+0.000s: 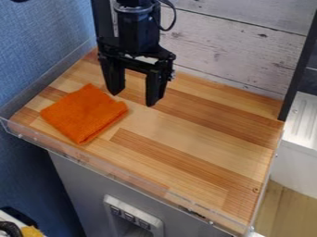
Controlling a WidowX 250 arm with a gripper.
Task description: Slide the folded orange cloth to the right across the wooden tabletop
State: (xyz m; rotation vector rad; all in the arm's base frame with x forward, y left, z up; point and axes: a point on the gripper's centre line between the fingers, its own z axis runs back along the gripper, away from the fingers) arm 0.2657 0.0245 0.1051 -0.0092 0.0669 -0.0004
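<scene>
The black gripper (132,98) hangs at the upper left of the wooden surface, pointing down, with its two fingers apart and nothing between them. To its lower left lies a folded orange cloth (85,113), flat on the wood in the left part of the surface. The cloth's upper right edge looks close to the left finger, but they do not touch.
A clear low rim (111,169) runs along the front of the wooden surface (186,134). Behind stands a whitewashed plank wall (235,51), with a blue wall (43,46) at the left and a dark post (300,65) at the right back corner.
</scene>
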